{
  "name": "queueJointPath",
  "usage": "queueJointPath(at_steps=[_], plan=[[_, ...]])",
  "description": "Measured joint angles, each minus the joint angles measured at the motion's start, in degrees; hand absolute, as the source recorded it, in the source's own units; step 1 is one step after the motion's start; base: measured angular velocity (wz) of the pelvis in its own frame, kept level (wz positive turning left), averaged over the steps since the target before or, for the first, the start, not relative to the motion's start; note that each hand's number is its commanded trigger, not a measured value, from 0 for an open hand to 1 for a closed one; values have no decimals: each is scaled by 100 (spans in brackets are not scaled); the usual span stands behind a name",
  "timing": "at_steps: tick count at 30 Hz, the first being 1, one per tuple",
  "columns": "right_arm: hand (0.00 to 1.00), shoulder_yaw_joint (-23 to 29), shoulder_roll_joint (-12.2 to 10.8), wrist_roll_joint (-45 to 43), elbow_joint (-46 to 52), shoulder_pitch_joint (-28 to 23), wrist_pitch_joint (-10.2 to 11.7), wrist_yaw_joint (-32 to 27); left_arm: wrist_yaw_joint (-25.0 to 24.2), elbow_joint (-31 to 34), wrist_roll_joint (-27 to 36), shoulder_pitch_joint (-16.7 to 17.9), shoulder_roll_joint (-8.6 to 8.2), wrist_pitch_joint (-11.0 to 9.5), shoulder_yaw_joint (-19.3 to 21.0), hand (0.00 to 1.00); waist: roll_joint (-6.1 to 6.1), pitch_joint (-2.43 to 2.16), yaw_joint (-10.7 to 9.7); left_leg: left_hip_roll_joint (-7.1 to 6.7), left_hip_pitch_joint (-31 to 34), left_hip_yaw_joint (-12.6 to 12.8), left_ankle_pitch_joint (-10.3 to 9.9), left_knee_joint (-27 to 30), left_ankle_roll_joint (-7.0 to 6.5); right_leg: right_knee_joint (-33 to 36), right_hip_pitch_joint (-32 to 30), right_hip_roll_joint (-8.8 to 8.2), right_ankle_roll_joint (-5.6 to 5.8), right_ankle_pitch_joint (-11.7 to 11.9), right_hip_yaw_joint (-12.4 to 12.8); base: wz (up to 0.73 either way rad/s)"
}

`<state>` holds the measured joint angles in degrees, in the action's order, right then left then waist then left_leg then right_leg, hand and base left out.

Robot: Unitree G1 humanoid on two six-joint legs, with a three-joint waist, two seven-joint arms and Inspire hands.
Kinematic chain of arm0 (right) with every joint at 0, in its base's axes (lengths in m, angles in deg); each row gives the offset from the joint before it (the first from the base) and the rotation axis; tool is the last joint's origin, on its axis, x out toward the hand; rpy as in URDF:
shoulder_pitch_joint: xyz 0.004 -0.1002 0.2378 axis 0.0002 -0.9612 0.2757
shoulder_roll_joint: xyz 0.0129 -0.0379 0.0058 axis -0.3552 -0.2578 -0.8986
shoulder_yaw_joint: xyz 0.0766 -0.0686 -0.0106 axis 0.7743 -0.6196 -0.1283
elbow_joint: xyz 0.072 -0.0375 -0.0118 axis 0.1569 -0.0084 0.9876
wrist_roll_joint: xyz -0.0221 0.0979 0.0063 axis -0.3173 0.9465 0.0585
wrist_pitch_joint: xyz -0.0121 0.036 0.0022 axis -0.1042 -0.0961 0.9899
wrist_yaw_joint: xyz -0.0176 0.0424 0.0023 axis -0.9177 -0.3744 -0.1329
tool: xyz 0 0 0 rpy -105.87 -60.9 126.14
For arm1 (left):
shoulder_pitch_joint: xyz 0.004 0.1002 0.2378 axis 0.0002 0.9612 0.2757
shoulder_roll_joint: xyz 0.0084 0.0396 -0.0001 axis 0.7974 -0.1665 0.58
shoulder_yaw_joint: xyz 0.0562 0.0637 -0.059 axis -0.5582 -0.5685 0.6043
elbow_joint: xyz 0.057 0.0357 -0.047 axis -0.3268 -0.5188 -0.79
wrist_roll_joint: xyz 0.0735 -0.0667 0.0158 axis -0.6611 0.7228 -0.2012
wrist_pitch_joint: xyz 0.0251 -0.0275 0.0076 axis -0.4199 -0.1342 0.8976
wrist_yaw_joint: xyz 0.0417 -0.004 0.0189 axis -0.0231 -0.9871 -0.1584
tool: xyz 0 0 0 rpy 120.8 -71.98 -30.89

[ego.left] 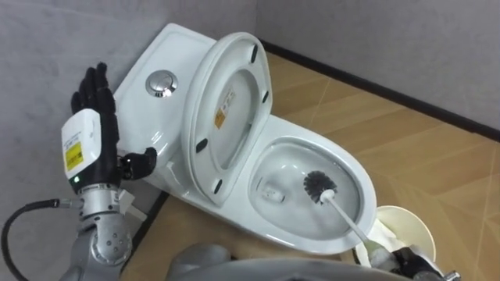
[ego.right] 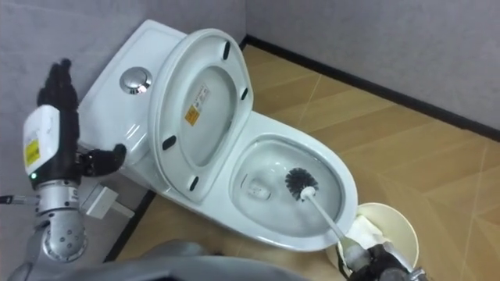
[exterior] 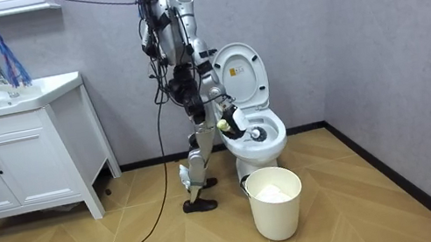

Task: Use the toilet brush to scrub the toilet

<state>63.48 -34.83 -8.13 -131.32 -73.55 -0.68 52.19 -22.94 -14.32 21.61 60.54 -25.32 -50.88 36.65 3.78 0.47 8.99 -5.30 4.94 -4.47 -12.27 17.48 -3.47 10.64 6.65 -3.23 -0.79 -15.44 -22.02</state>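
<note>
Nearest to us, at the lower right of the eye views, our right hand (ego.left: 408,263) is gripping the brush (ego.left: 349,221) by the end of its handle. Its fingers are curling round the handle as far as the frame's edge is letting us see, just above the bin (ego.left: 426,230) that is standing beside the toilet (ego.left: 355,168). From that hand the white handle is running up and to the left, slanting down over the rim. The dark head (ego.left: 319,186) is sitting inside the bowl (ego.left: 285,160), low toward its right wall; whether the bristles are pressing on the porcelain we are not able to tell. So the long axis is pointing away from the fingers toward the bowl's middle, and we are judging that the coming strokes are calling for pushing and drawing along that line, or swinging the head round the wall. The seat (ego.left: 226,117) is standing up against the cistern (ego.left: 144,62). Our left hand (ego.left: 95,94) is hovering beyond it by the cistern, fingers straight and holding nothing, well apart from the brush, so the right hand is the nearer one. In the room view we are standing close beside the toilet, on the room view's left of it.
</note>
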Motion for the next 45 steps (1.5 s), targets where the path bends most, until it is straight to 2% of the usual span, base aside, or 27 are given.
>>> queueJointPath(at_steps=[2, 5, 11, 12, 16, 19, 22, 27, 30, 33, 34, 35, 39, 40, 42, 45], plan=[[100, 1, 0, -52, 3, 43, -9, 5, -129, -17, 0, 16, 60, -4, -115, 0, 48, 26, -55, 0, -8, 1, 2, -2, -2, -2, 9, -1, 0, 0, -3, 0], [100, 3, 0, -157, 14, 130, -9, 4, -246, -113, -8, 14, 128, -4, -191, 0, 52, 15, -91, 0, -9, 2, 3, -2, -3, -2, 34, 2, 0, 0, 3, 0], [100, 5, 5, -345, 65, 124, 23, 7, -504, -329, -19, 10, 136, 3, -291, 0, 67, 11, -128, 3, 62, -5, 8, 31, -7, 12, -32, 3, 0, 1, 3, 0], [100, 5, 5, -350, 71, 124, 22, 15, -523, -361, -19, 12, 136, 4, -294, 0, 61, 6, -129, 3, 82, -8, 10, 31, -7, 16, -53, 5, -1, 2, 3, 0], [100, 13, 71, -351, 116, 146, 9, 83, -694, -695, -7, 12, 145, 31, -332, 0, -44, -61, -133, 11, 220, 8, 19, 78, -22, 77, -172, -6, 0, 25, 5, -1], [100, -4, 137, -351, 163, 218, -86, 135, -726, -872, 18, -35, 235, 25, -461, 0, -79, -50, -103, 14, 267, 53, 31, 86, -39, 118, -263, -21, 2, 26, 39, -7], [100, -112, 266, -361, 272, 338, -100, 146, -735, -995, 22, -43, 236, 18, -501, 0, -163, -58, -72, 32, 318, 120, 51, 14, -53, 184, -372, -24, 13, 37, 139, -13], [100, -330, 312, -398, 305, 579, -142, 40, -648, -1277, 58, -222, 249, -103, -544, 0, -170, -56, -65, 42, 460, 141, 154, -17, -37, 285, -578, -42, -7, 49, 150, 0], [100, -355, 319, -821, 309, 887, -199, 2, -486, -1531, 49, -459, 255, -275, -557, 0, -170, -52, -48, 67, 705, 137, 235, 19, -21, 348, -837, -29, -62, 81, 141, 1], [100, -556, 326, -1035, 335, 1112, -211, -163, -431, -1834, 50, -844, 299, -414, -677, 0, -199, -8, 117, 94, 902, 148, 325, 34, -8, 430, -1066, -21, -113, 118, 134, 0], [100, -665, 326, -1086, 340, 1237, -208, -208, -405, -1923, 50, -995, 306, -436, -723, 0, -230, 20, 131, 113, 996, 145, 355, 55, -1, 467, -1175, -16, -136, 145, 130, 0], [100, -767, 326, -1211, 354, 1365, -206, -269, -357, -1998, 49, -1144, 307, -436, -784, 0, -270, 50, 179, 131, 1132, 153, 382, 102, 3, 550, -1319, -18, -154, 156, 126, -6], [100, -958, 324, -1478, 452, 1789, -226, -292, -216, -2119, 48, -1584, 293, -466, -910, 0, -341, 93, 300, 167, 1663, 183, 542, 127, 20, 721, -1909, -23, -220, 190, 128, -2], [100, -1023, 321, -1496, 517, 1887, -229, -303, -199, -2131, 47, -1709, 292, -468, -954, 0, -369, 115, 334, 174, 1795, 176, 601, 122, 25, 752, -2061, -25, -251, 214, 116, 0], [100, -1160, 316, -1609, 540, 1996, -235, -352, -113, -2207, 46, -1905, 288, -467, -1074, 0, -392, 122, 390, 159, 1966, 145, 688, 110, 23, 870, -2294, -57, -260, 219, 121, 5], [100, -1386, 324, -1793, 545, 2177, -454, -442, 111, -2250, 53, -2082, 290, -466, -1199, 0, -407, 125, 449, 149, 2275, 134, 796, 102, 31, 1050, -2664, -94, -289, 224, 119, 3]])
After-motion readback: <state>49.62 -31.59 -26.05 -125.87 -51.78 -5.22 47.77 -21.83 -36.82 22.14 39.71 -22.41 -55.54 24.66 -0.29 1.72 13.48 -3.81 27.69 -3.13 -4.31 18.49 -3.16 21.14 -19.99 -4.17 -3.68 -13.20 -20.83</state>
